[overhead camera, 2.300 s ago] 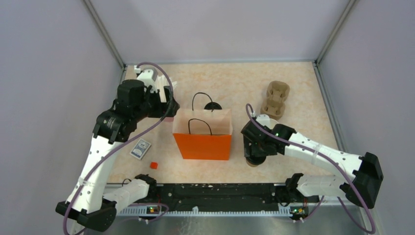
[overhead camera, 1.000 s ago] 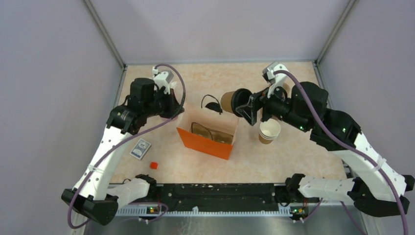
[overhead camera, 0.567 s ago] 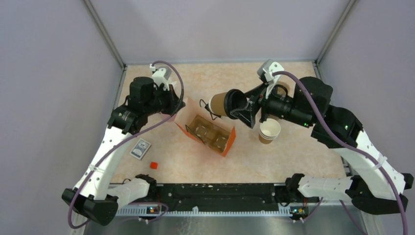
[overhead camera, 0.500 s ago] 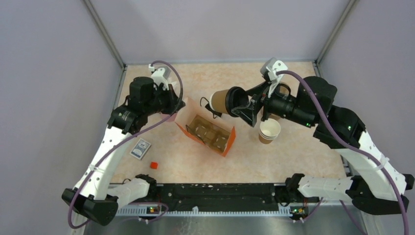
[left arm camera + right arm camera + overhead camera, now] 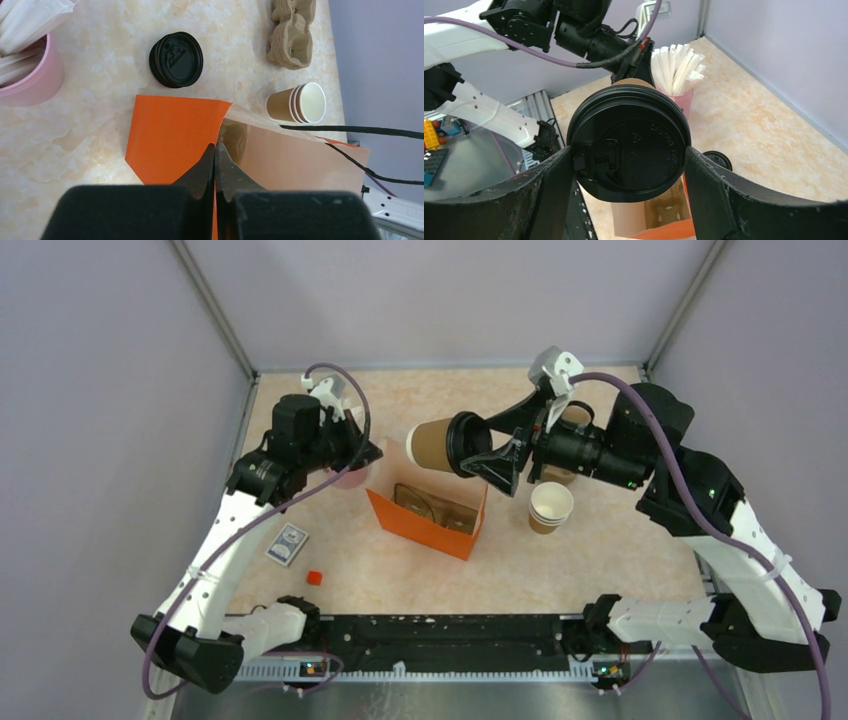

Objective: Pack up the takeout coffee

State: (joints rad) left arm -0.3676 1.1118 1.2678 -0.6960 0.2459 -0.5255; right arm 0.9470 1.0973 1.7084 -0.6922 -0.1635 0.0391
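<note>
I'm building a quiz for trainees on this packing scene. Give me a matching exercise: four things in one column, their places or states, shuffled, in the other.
1 takeout coffee
2 orange bag
3 loose black lid
4 stack of lidless cups

A edge pinched by the left gripper
B upright on the table
C held sideways in the right gripper
D flat on the table

Pairs: 1-C, 2-A, 3-D, 4-B

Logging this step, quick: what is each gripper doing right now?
Left gripper: closed, pinching the orange bag's edge.
Right gripper: closed around the coffee cup at its lid, cup held sideways.
</note>
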